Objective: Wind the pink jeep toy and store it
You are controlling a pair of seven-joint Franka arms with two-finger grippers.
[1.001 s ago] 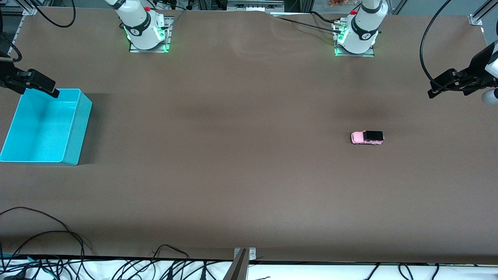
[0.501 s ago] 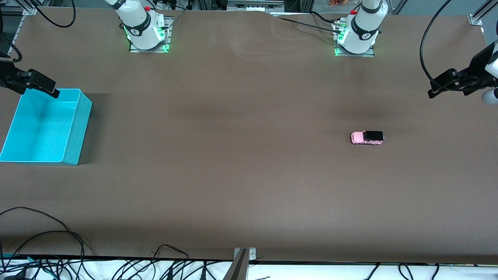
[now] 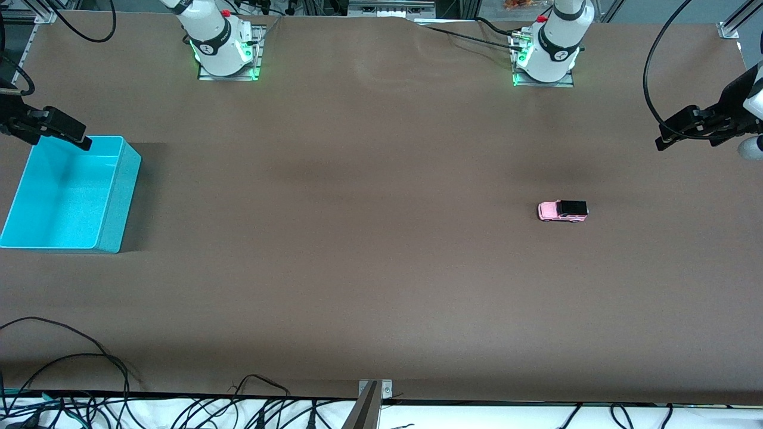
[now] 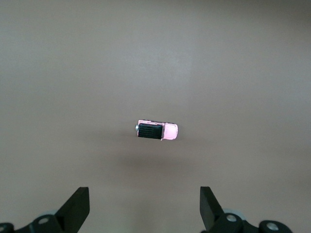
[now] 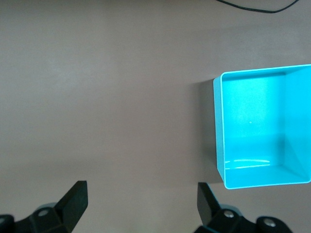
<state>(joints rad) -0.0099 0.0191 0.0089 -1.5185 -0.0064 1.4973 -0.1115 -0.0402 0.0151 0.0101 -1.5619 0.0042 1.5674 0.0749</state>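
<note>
The pink jeep toy [image 3: 563,211] sits upright on the brown worktop [image 3: 369,238], its long axis along the table's length, pink hood toward the right arm's end. The left pincer [image 4: 145,208] hangs high above it, wide open and empty. The right pincer [image 5: 142,204], equally wide and empty, hangs beside the turquoise bin [image 3: 113,202].

- One jeep [image 3: 563,211] on the table [image 3: 369,238].
- One turquoise bin [image 3: 113,205].
- Two arms, each with one gripper: left gripper [image 3: 676,132], right gripper [image 3: 62,130].
- Several loose cables [image 3: 89,357] along the table's near edge.
</note>
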